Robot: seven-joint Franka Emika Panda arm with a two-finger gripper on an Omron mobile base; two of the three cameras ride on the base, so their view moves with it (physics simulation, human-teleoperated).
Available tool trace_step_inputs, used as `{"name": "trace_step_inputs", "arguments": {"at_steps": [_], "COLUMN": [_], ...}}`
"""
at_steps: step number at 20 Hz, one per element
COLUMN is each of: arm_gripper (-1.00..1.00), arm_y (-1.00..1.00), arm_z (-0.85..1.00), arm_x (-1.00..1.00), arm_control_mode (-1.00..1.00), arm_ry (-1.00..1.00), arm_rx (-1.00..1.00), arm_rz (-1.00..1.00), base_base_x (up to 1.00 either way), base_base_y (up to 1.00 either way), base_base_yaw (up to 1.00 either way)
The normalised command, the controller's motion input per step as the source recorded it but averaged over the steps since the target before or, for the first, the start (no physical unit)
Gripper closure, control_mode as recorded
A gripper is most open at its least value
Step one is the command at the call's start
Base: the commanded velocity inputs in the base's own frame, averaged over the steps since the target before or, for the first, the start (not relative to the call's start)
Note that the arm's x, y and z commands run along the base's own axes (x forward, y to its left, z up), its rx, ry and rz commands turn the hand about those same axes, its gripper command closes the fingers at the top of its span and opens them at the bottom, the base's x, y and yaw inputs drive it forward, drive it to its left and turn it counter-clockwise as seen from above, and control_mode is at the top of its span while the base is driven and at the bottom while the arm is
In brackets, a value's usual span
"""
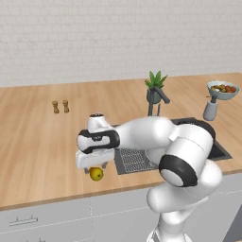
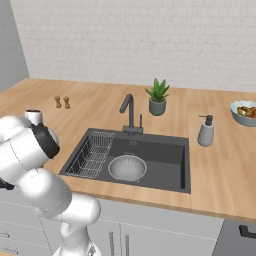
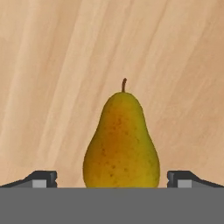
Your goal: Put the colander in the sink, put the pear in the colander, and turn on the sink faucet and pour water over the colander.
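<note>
- While the colander (image 2: 127,167) sits in the sink (image 2: 165,152), the pear (image 3: 121,142) lies on the wooden counter (image 1: 38,137) left of it.
- Gripper (image 3: 112,178) hangs over the pear, fingers spread wide, one on each side, not touching.

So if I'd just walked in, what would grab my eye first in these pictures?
Probably the big white arm bent low over the wooden counter, its open claw hanging right above a yellow-green pear left of the sink. Next, the shiny metal colander already sitting in the dark basin beside a wire rack, under the faucet.
</note>
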Motion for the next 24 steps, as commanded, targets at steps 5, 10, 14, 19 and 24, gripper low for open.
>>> {"name": "trace_step_inputs", "arguments": {"at_steps": [5,10,14,19,24], "arm_gripper": [-1.0,-1.0,1.0,1.0,1.0], "arm_y": [0.0,0.02,0.02,-0.06,-0.31], "arm_z": [-0.26,-0.32,-0.27,-0.16,0.26], "arm_x": [0.0,0.0,0.0,-0.21,-0.49], "arm_control_mode": [-1.0,-1.0,-1.0,-1.0,-1.0], "arm_ry": [0.08,0.07,0.06,0.05,-0.03], "arm_rx": [0.0,0.0,0.0,0.0,0.0], "arm_rz": [0.0,0.0,0.0,-0.01,-0.09], "base_base_x": [0.0,0.0,0.0,0.0,0.0], "base_base_y": [0.0,0.0,0.0,0.0,0.0], "base_base_yaw": [0.0,0.0,0.0,0.0,0.0]}}
